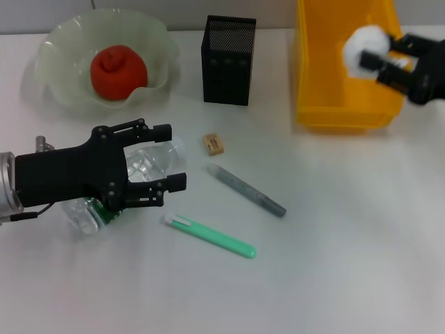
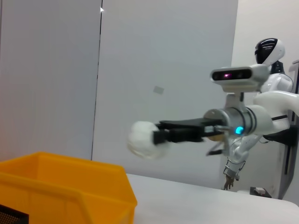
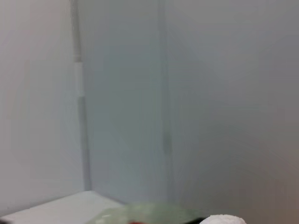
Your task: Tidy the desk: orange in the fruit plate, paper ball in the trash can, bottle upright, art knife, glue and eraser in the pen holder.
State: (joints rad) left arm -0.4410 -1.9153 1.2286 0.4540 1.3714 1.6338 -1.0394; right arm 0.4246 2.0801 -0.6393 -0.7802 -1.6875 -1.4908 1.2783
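My right end effector [image 1: 372, 59] is clamped on the paper ball [image 1: 363, 49], holding it above the yellow trash can [image 1: 327, 90] so a release should drop it inside. My left end effector [image 1: 170, 156] hovers well above the lying bottle [image 1: 142, 170], fingers spread, held level, too high to grip it.

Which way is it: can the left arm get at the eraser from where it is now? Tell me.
Probably yes. The eraser lies on bare table just beyond the left tool, with nothing between them. That tool is well above the lying bottle, open and idle.
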